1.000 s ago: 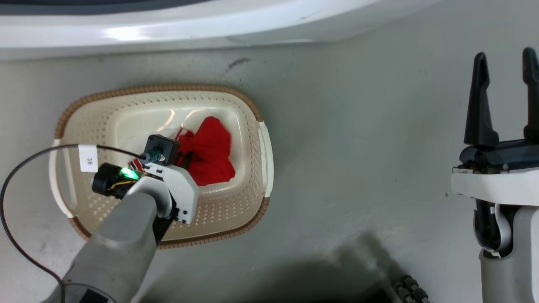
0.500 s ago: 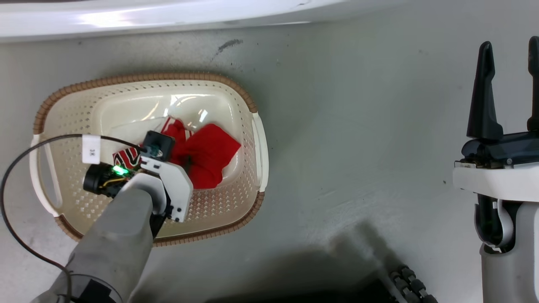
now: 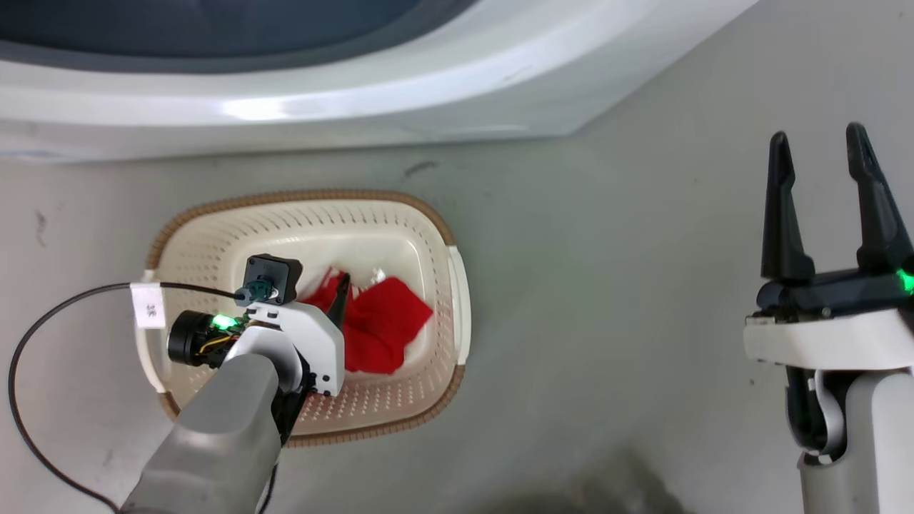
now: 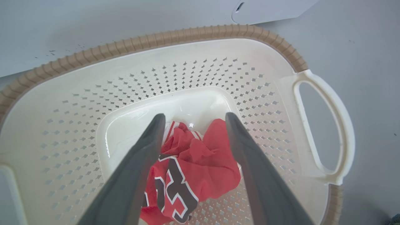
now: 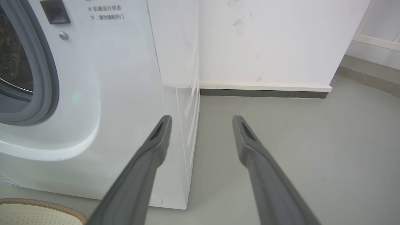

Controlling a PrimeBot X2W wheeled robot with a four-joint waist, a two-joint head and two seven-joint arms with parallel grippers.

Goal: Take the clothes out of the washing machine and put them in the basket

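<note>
Both jaw pairs gape — empty.
Left gripper (image 4: 194,116) over clothes (image 4: 200,162) at the basket's (image 4: 218,32) middle; right gripper (image 3: 817,135) near the washing machine (image 5: 118,93).

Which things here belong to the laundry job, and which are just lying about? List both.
Job: clothes, basket, washing machine, left gripper open above the clothes.
Not the job: right gripper idle, tagged cable, wall, floor.
</note>
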